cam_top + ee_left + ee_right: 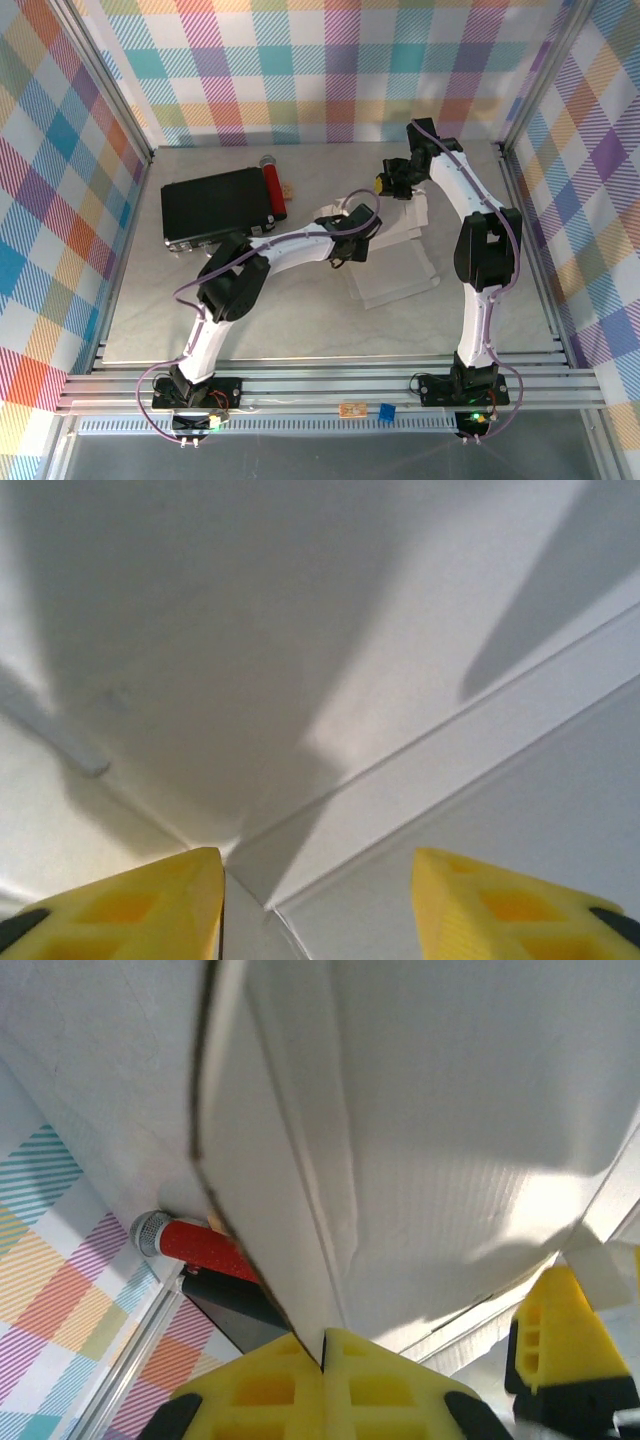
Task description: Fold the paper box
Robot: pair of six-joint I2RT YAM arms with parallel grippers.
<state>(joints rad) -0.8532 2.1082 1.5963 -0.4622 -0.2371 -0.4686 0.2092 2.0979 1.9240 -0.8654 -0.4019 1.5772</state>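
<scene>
Right tool (322,1348) pinches the paper box (450,1160); left tool (318,880) stands open over it.

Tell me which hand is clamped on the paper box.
The right hand: shut on an edge of the paper box, while the left hand stands open.

Paper box (398,278) partly under left arm (300,243)

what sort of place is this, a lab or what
Probably a robot test cell in a lab: plaid backdrop walls, an aluminium frame boxing in a grey table, and two robot arms bolted at its near edge.
</scene>
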